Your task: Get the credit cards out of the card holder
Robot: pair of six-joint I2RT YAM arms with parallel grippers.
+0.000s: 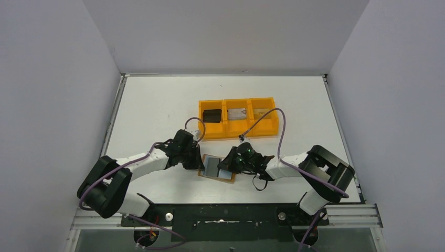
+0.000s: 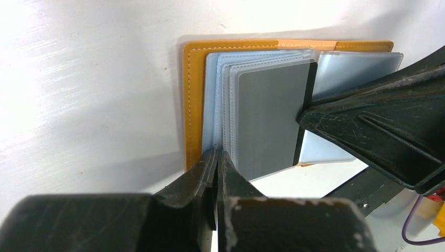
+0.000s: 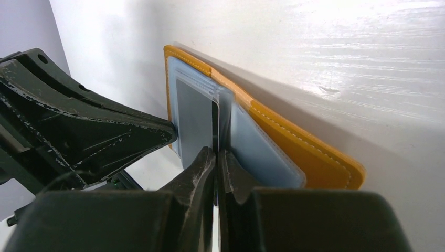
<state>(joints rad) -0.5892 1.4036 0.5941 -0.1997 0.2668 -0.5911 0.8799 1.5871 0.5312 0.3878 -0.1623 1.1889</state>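
The tan-brown card holder [image 1: 216, 178] lies open on the table between both arms. In the left wrist view its tan edge [image 2: 193, 100] frames grey-blue pockets, and a grey credit card [image 2: 267, 118] sticks partly out of them toward the right. My left gripper [image 2: 216, 157] is shut on the near edge of the holder's pocket side. My right gripper [image 3: 216, 153] is shut on the card's thin dark edge [image 3: 215, 123]. In the top view the left gripper [image 1: 199, 160] and the right gripper [image 1: 225, 167] face each other across the holder.
A bright orange three-compartment tray [image 1: 237, 132] stands just behind the holder. It has a dark card [image 1: 212, 115] in the left compartment and a silvery card [image 1: 239, 113] in the middle one and a yellowish-gold one in the right. A purple cable [image 1: 278, 131] arcs over the tray's right end.
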